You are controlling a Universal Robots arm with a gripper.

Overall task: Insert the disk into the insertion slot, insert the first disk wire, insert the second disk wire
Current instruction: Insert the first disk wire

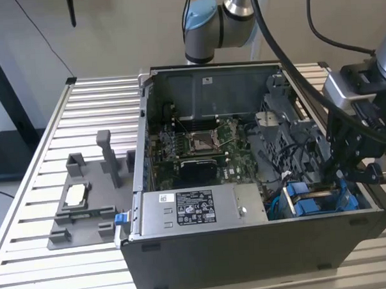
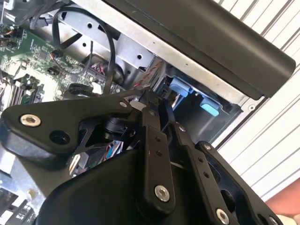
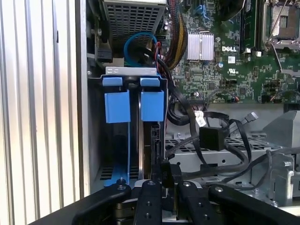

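While the tool [image 3: 169, 174] hangs clenched, the disk [image 3: 152, 107] stands just beside it.

Black gripper [image 2: 158, 106] linkage in fgd, tip inside open PC case, near two blue plastic tabs [image 2: 180, 87]. Green mobo [image 2: 28, 51] w/ black cables [image 2: 96, 42] beyond; case's black rim [image 2: 201, 37] runs btwn tabs & ribbed table [image 2: 281, 117]
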